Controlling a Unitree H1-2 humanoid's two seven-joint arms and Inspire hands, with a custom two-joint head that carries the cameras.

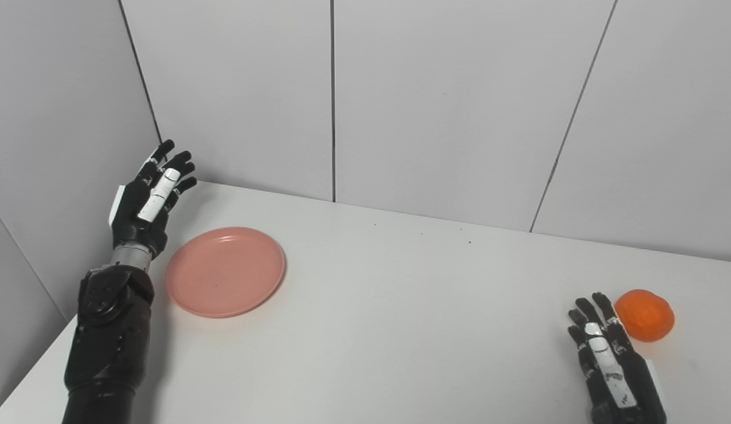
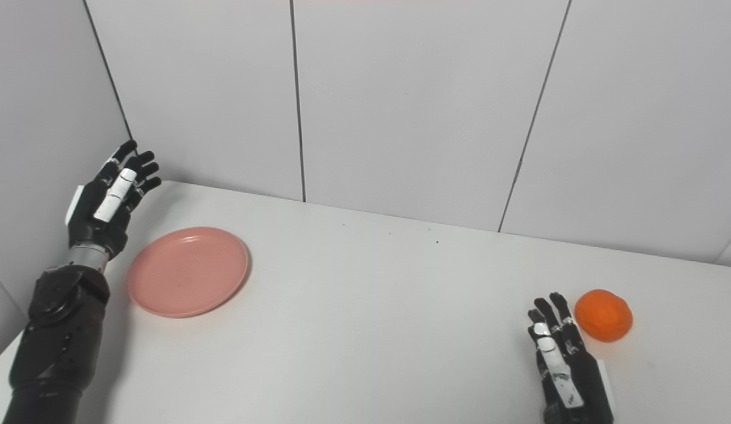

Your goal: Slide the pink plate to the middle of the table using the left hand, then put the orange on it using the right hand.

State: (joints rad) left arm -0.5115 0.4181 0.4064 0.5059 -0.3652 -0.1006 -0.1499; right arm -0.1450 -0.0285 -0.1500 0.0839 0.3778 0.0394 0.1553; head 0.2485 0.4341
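The pink plate (image 1: pixel 225 270) lies flat on the white table (image 1: pixel 401 306) at the left side. My left hand (image 1: pixel 149 197) is raised just left of the plate, open, fingers apart and pointing up, holding nothing and not touching the plate. The orange (image 1: pixel 644 314) sits on the table at the right. My right hand (image 1: pixel 607 359) is open and low over the table, just left of the orange, fingertips close beside it, holding nothing.
Grey panelled walls (image 1: pixel 436 100) close off the back of the table and its left side, right behind my left hand. The table's left edge runs down past my left forearm (image 1: pixel 109 335).
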